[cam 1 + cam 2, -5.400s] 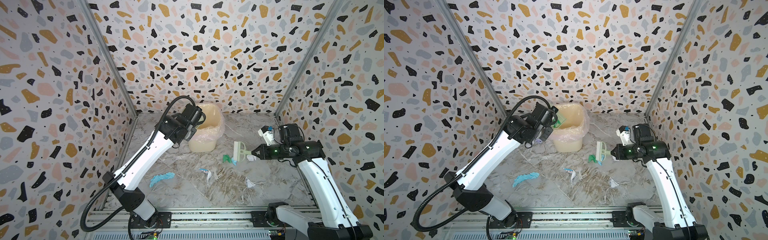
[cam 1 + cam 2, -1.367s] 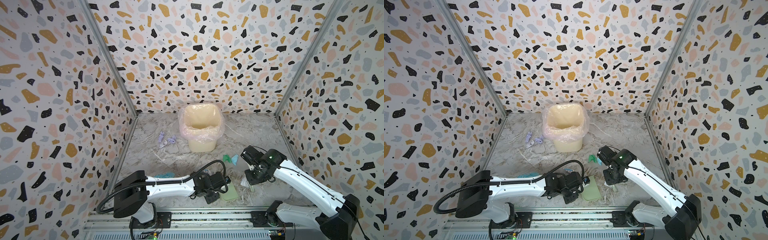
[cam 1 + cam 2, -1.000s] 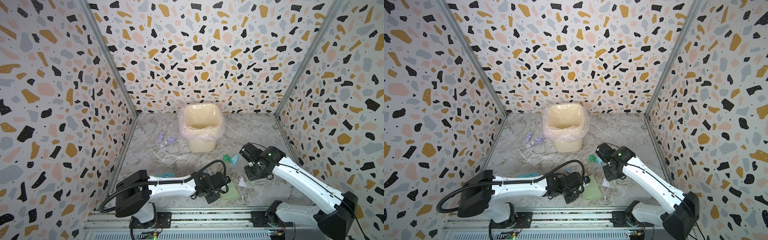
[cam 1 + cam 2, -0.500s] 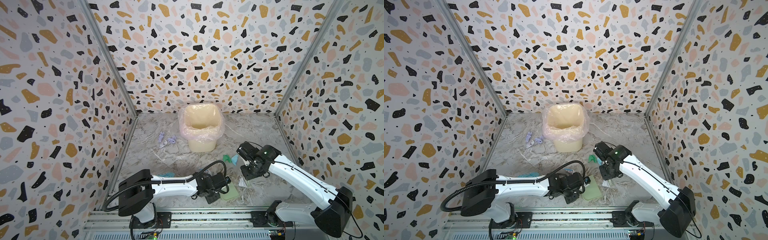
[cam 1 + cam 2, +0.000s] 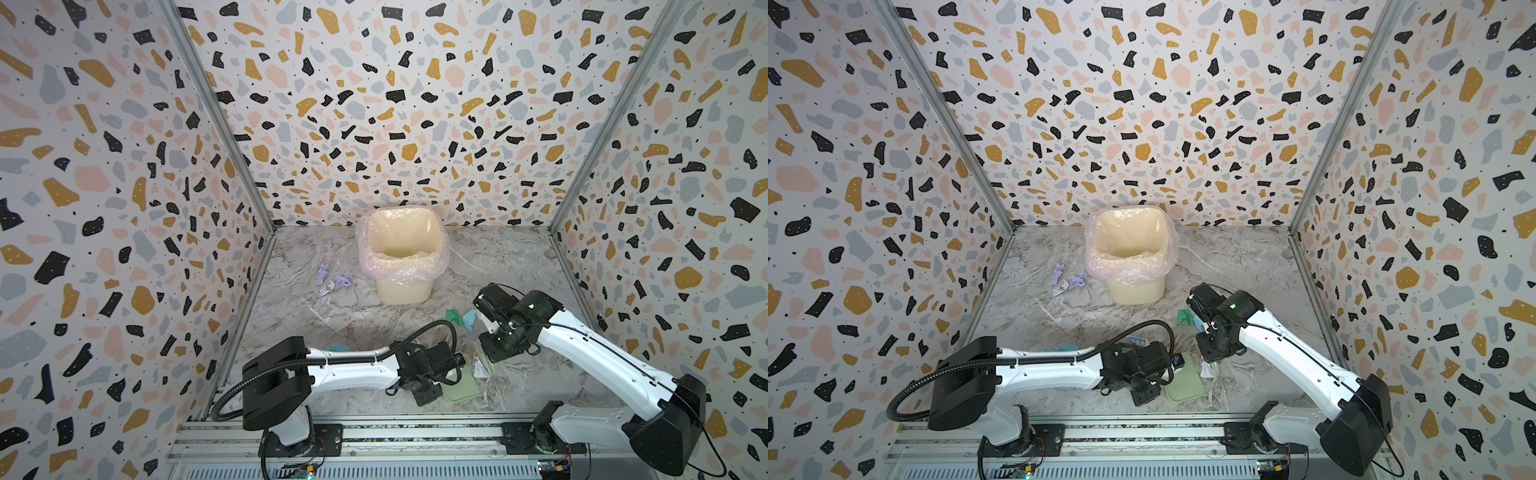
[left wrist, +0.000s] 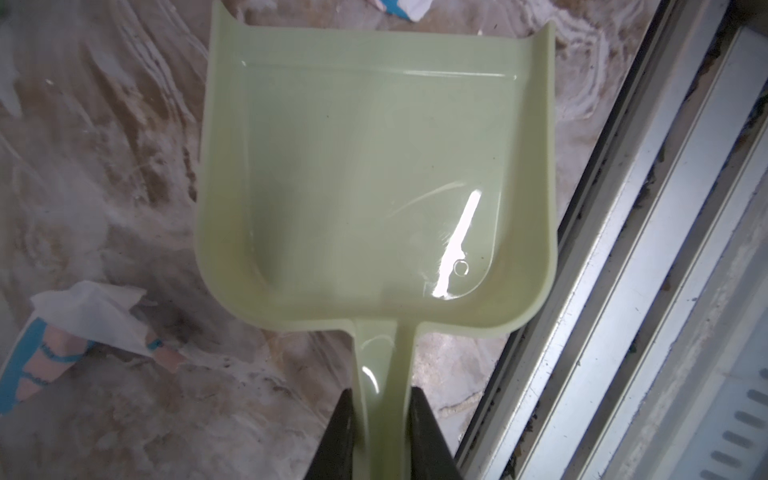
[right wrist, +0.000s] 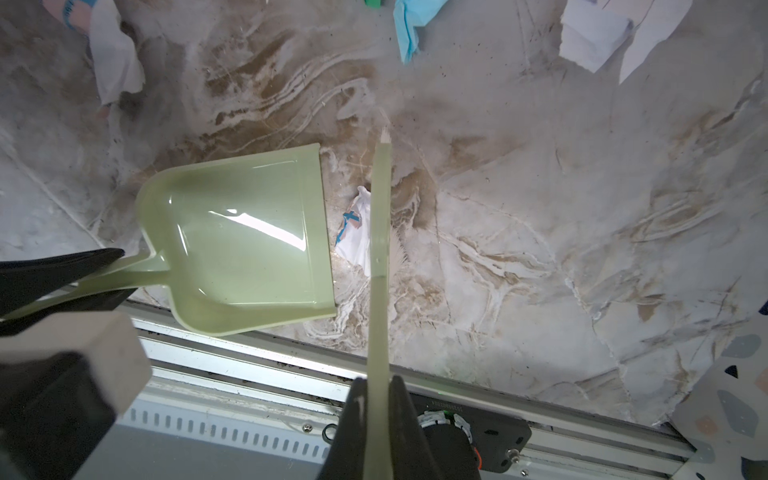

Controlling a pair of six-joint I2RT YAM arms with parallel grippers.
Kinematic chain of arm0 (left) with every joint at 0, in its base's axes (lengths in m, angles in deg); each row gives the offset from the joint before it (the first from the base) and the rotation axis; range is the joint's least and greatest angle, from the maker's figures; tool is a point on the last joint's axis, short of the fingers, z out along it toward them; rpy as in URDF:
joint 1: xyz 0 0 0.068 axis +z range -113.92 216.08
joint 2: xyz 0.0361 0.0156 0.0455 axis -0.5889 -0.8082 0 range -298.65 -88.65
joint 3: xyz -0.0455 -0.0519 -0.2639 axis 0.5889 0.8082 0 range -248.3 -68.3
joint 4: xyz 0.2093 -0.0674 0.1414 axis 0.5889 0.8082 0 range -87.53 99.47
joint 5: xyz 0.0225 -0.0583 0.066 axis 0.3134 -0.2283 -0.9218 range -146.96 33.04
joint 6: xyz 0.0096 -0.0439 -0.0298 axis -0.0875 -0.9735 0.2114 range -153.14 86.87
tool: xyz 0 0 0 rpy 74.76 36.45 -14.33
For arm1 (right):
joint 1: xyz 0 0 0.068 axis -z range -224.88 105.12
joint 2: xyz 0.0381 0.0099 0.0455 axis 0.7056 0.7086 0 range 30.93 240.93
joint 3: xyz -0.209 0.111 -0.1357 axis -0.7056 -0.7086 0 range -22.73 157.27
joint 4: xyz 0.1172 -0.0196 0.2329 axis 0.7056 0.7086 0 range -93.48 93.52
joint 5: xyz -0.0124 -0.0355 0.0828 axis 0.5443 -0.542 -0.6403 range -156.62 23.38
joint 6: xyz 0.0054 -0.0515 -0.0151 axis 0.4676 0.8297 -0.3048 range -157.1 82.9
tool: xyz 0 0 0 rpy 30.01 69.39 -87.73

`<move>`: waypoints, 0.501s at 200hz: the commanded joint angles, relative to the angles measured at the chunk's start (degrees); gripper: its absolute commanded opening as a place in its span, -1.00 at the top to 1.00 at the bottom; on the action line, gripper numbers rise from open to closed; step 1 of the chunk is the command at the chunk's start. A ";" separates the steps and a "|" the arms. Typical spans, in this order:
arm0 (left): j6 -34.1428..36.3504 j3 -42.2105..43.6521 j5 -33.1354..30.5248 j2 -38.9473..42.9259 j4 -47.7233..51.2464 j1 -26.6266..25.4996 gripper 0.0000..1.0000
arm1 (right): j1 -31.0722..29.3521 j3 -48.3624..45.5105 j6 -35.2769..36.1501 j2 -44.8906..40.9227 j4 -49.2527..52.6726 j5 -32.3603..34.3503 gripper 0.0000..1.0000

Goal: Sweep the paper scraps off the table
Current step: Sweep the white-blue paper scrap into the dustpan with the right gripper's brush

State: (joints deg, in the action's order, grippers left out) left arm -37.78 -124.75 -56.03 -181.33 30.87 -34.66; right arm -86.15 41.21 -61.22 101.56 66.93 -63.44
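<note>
left pincer (image 6: 382, 399) pinching dustpan (image 6: 365, 166) | right pincer (image 7: 378, 386) pinching brush (image 7: 380, 208) | advice: sweep paper scrap (image 7: 357, 232) over lip (bristles low), front desk (image 7: 540, 208) edge

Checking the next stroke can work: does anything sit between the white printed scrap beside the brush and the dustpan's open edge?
Nothing visible does. The white printed scrap lies right beside the brush, and only a narrow strip of bare table separates it from the mouth of the dustpan.

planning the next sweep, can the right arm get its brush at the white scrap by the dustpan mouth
Likely yes: the brush in the right gripper stands right beside the white scrap, with nothing between it and the dustpan lip.
</note>
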 commanded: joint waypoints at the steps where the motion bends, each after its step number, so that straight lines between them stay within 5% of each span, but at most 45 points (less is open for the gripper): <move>1: 1.82 -1.59 1.85 -0.63 2.13 0.69 1.00 | -0.21 2.30 -1.17 -1.37 3.43 3.82 1.00; 100: 3.49 -2.42 3.09 -1.18 3.76 1.83 1.00 | -0.86 0.57 -0.23 0.57 2.78 0.46 1.00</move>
State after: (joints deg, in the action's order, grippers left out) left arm -35.42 -126.21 -53.89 -181.68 32.51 -33.35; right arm -86.28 41.63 -61.66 101.76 68.44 -61.17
